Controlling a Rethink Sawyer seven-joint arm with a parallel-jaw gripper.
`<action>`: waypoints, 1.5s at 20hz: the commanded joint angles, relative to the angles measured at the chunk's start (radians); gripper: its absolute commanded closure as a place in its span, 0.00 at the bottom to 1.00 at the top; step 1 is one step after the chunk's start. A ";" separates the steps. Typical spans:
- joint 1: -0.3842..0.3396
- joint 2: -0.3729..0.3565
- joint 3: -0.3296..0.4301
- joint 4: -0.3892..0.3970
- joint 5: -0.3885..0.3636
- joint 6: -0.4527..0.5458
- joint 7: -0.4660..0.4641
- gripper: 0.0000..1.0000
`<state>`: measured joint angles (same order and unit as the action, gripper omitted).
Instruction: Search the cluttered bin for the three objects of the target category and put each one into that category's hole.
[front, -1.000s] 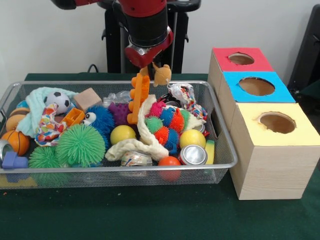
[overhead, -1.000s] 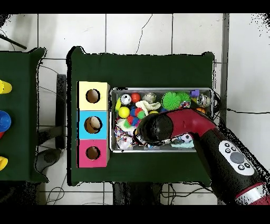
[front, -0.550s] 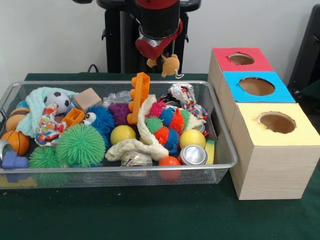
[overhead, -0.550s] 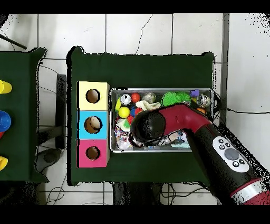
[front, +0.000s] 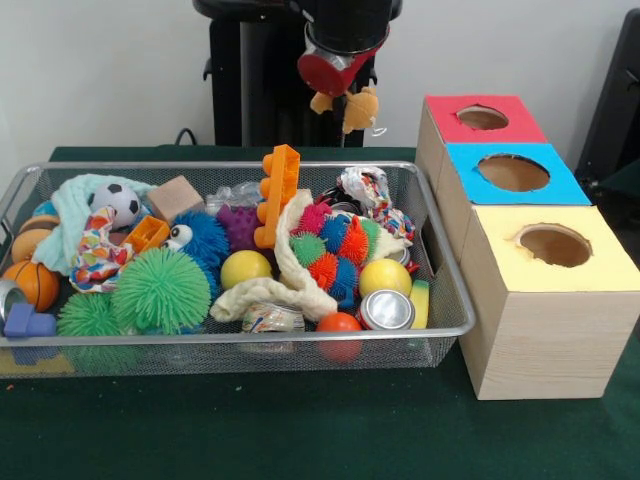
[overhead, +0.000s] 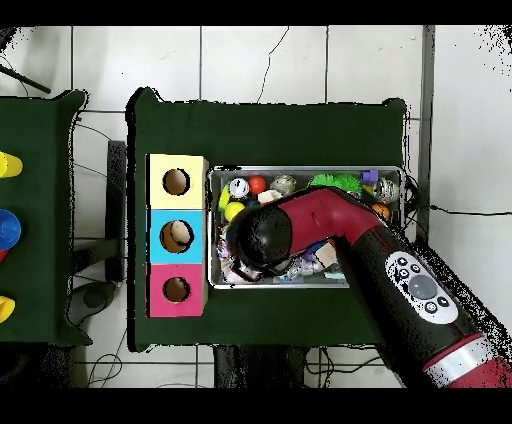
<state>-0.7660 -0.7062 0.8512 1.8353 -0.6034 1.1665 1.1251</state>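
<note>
Plush toy (front: 358, 108), small and tan-orange, hangs from the pincer (front: 338, 92), which is clamped on it, in the front view. It dangles in the air above the far rim of the wire bin (front: 440, 262), clear of the clutter below. In the bin lie an orange block piece (front: 278, 194), a green spiky ball (front: 160, 290), a yellow ball (front: 245, 268) and a soccer ball (front: 122, 202). Beside the bin stands a wooden box with a red hole (front: 482, 117), a blue hole (front: 512, 172) and a yellow hole (front: 554, 245).

From overhead, the red arm (overhead: 340, 235) covers much of the bin (overhead: 390, 172) on the green counter (overhead: 270, 130); the toy and pincer are hidden beneath it.
</note>
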 joint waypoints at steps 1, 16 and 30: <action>0.039 -0.034 0.046 0.009 -0.009 0.091 -0.187 1.00; 0.101 -0.084 0.043 0.075 0.022 0.039 -0.094 1.00; 0.190 -0.127 0.011 0.120 0.039 -0.007 0.017 1.00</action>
<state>-0.6000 -0.8200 0.8763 1.8910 -0.5745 1.1684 1.1251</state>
